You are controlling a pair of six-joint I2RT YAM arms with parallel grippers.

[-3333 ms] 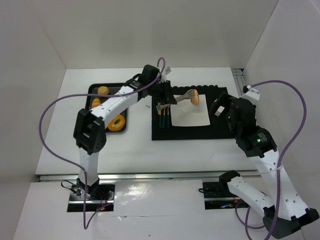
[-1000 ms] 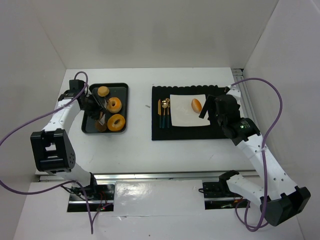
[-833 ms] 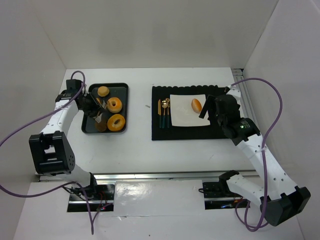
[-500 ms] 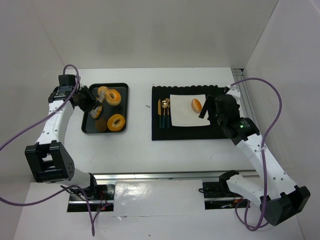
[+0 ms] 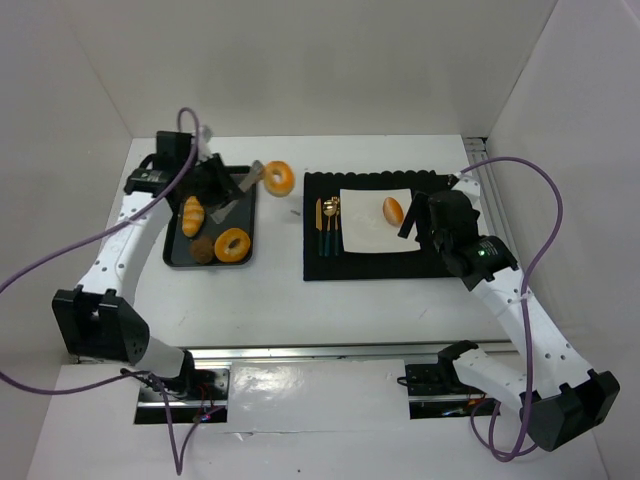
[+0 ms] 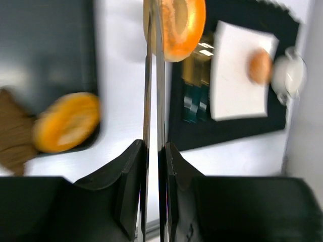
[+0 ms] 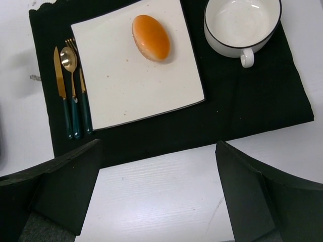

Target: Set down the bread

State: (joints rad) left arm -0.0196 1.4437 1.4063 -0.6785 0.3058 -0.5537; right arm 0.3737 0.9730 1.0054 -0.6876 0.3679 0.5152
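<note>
My left gripper (image 5: 222,190) (image 6: 154,148) is shut on a pair of metal tongs (image 6: 154,91). The tongs pinch a glazed ring bread (image 5: 278,179) (image 6: 176,22) and hold it in the air between the black tray (image 5: 247,176) and the black mat (image 5: 370,268). A white square plate (image 5: 370,235) (image 7: 136,85) lies on the mat with an oval roll (image 5: 393,210) (image 7: 151,37) on it. My right gripper (image 5: 420,216) (image 7: 159,196) is open and empty, hovering over the mat's near right edge.
The tray holds an oval roll (image 5: 192,215), a ring bread (image 5: 232,244) and a brown piece (image 5: 203,250). Gold cutlery (image 7: 73,91) lies left of the plate. A white bowl (image 7: 242,22) stands right of the plate. White walls enclose the table.
My left arm put a roll on the plate, went back to the tray, picked up a ring bread with the tongs and now carries it right, off the tray. The right arm has barely moved.
</note>
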